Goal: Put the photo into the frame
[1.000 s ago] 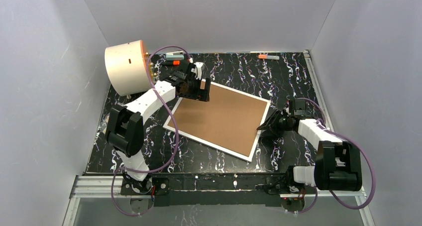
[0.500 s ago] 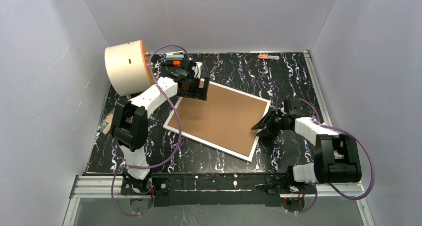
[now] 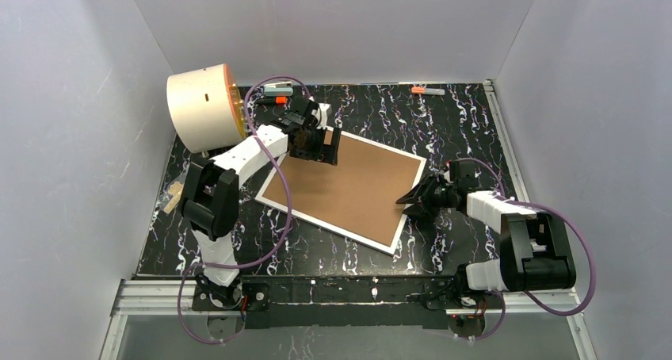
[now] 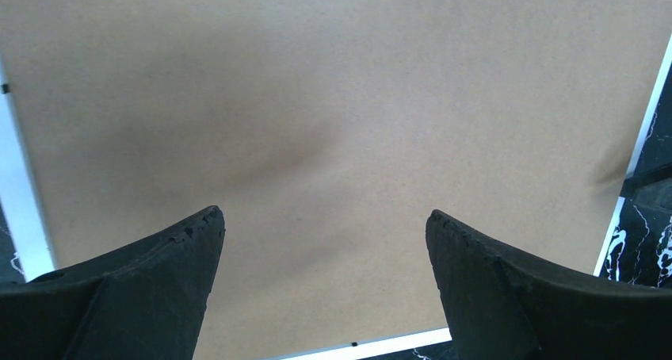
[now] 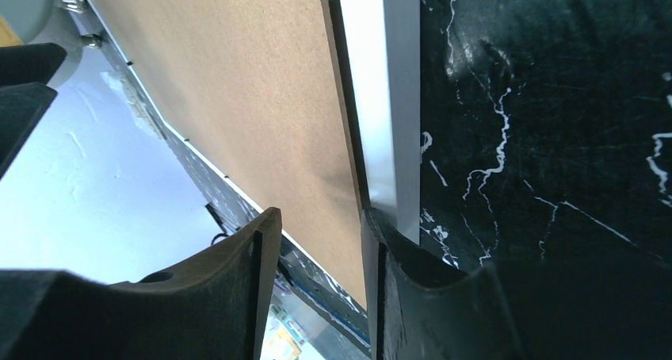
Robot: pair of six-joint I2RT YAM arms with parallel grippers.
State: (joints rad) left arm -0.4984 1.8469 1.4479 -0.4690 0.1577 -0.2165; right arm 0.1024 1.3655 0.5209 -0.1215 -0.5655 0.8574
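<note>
The frame [image 3: 349, 187] shows a plain tan-brown board back, bordered by a thin white edge. The counter [image 3: 467, 130] is black, streaked all over with white marble veins and faint purple flecks. At the far left, a drum [image 3: 198, 106] is cream with an orange rim. The left arm [image 3: 238, 158] and the right arm [image 3: 495, 205] are white with black joints and trail purple cables [image 3: 277, 209]. The left tool [image 4: 321, 216] and the right tool [image 5: 317, 213] are matt black. A marker [image 3: 428, 91] at the far edge has an orange cap. The walls [image 3: 357, 27] are pale grey-lilac.
</note>
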